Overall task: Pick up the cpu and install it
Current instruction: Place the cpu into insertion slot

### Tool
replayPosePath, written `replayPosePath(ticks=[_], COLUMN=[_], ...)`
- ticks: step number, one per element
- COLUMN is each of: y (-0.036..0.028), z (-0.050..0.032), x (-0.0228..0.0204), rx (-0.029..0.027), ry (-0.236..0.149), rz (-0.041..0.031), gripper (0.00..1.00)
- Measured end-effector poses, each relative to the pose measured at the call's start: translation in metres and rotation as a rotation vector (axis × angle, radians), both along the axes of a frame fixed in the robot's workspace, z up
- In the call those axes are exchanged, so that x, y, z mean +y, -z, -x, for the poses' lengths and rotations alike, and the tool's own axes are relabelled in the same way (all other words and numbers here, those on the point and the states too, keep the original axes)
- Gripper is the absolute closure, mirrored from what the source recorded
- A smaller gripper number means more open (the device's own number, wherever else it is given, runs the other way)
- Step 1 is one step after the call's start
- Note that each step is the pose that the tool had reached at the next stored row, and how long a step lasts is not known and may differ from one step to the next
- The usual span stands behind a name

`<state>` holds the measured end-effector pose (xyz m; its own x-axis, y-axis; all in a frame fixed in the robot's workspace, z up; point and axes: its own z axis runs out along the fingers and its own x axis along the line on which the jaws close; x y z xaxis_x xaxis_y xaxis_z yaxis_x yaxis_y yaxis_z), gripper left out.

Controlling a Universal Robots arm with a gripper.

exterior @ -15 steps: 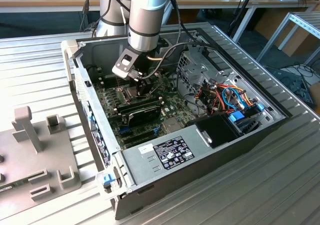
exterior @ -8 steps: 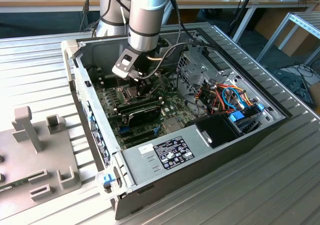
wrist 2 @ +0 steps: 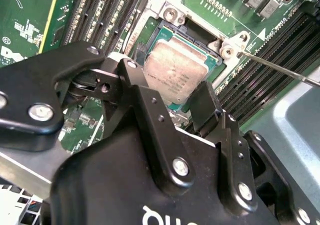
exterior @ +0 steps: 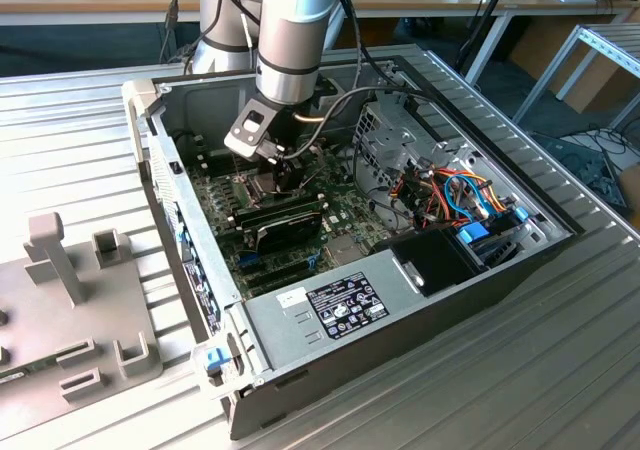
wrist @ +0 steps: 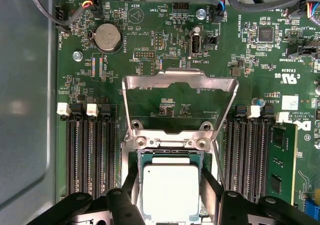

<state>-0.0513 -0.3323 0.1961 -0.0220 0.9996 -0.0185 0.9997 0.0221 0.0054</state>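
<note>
My gripper hangs low inside an open computer case that lies on a ribbed metal bench, right above the green motherboard. In both wrist views the cpu sits flat and square in its socket, dull silver top facing up. My two black fingers stand spread apart, one along each of two opposite edges of it. From the second wrist view, one fingertip is just beside the chip's edge and the other overlaps its far corner, so I cannot tell whether either pad actually touches it. What I can say is that the gripper is not closed, and the cpu lies between the fingers, level with the socket. The hinged metal socket frame is swung back and lies open over the board just beyond the socket. Rows of black memory slots run along both sides. A round coin battery sits further off, near the board's edge. In the second wrist view a thin metal lever angles away from the socket's corner. In the exterior view a grey power supply fills the case's near end, and a grey fixture stands on the bench at the exterior view's left.
</note>
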Motion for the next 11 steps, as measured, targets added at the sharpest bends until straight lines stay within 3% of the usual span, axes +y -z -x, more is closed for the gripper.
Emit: replayPosePath(ticks=[4,11], y=[-0.0042,-0.0047], z=[-0.0001,0.0000], x=[0.0001,0.0001], rx=[-0.0002,0.0000], ry=[0.000,0.013], rz=[0.0002,0.0004], gripper=[0.38,0.38])
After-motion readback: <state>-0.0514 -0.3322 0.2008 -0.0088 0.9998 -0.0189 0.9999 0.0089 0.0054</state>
